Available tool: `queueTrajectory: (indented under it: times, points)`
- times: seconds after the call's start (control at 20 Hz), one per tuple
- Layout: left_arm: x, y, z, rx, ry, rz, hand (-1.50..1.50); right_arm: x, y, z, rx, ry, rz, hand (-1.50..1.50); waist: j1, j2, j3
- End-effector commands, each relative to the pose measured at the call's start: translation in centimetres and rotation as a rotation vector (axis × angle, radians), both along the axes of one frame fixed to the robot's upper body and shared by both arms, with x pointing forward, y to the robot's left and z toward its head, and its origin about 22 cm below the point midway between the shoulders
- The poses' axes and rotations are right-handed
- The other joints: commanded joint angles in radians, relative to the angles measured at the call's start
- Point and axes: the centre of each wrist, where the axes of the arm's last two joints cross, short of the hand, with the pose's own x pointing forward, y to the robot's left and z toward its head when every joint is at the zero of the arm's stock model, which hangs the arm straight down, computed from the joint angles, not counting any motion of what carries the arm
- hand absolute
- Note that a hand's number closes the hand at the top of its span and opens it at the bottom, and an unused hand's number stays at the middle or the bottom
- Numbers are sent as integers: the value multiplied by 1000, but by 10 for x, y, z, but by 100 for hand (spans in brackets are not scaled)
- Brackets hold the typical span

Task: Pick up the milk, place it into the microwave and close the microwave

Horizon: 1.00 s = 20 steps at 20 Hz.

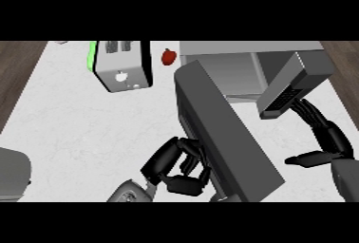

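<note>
A: Head view first. What do you count on the counter [84, 128]?

B: One microwave [231, 61] at about one o'clock, with one open door [224, 133] swinging out toward five o'clock. One toaster [120, 64] at eleven o'clock, green along its left edge. One small red fruit [168, 57] just between the toaster and the microwave, near twelve. One grey rounded object [13, 173] cut off at nine o'clock; I can't tell what it is. Two hands.

A: And the milk?

B: I can't make out a carton. If it is in the microwave's cavity, the door hides it, so its long axis and facing can't be read.

A: The door's long axis, then?

B: It runs from roughly twelve o'clock down to five, edge-on to us, tilted.

A: The left hand [175, 163]?

B: At six o'clock, fingers curled, touching the door's left face. It seems to hold nothing.

A: The right hand [326, 137]?

B: At four o'clock, right of the door, fingers stretched up toward the microwave's control panel [288, 95], thumb sticking out left. Spread, grasping nothing.
</note>
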Motion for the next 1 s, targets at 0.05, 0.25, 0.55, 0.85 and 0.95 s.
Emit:
queueTrajectory:
  times: [0.05, 0.25, 0.55, 0.85, 0.95]
  points:
    - [3, -16, -24, 23, -52, 54, 150, 7, -13, 23, 182, -113, 183, -150, -15, 7, -1]
    - [-5, -17, -46, -25, -73, 90, 150, 3, -9, 27, 220, -116, 215, -150, -38, 8, -3]
    - [13, -25, -49, 7, -25, 122, 150, 25, 5, 62, 224, -147, 300, -150, -73, 14, -4]
    - [15, -41, -37, -67, -45, 131, 150, 42, 21, 97, 228, -172, 371, -150, -122, 20, -7]
    - [20, -43, -32, -110, -42, 150, 150, 40, 29, 95, 227, -152, 400, -150, -134, 26, -7]
